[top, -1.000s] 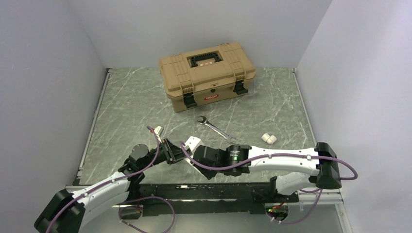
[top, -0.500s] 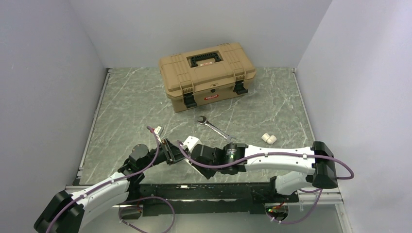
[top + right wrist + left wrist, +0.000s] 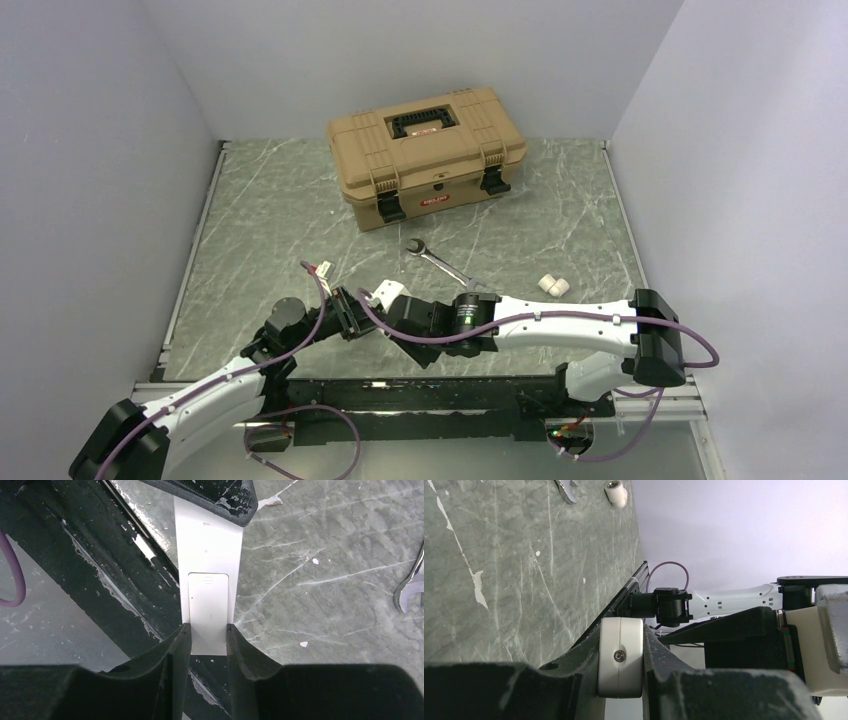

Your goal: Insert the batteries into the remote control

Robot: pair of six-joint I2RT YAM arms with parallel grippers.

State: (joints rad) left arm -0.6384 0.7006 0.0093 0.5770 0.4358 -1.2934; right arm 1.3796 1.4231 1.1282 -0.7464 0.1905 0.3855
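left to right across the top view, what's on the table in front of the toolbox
wrench → white fitting

Tan toolbox (image 3: 427,155) closed; wrench (image 3: 440,262), white fitting (image 3: 553,286) on table (image 3: 260,220)

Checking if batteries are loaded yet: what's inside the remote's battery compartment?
Only the closed white cover shows on the remote, clamped by the left gripper and right gripper. Whatever is inside, batteries or nothing, is hidden behind it.
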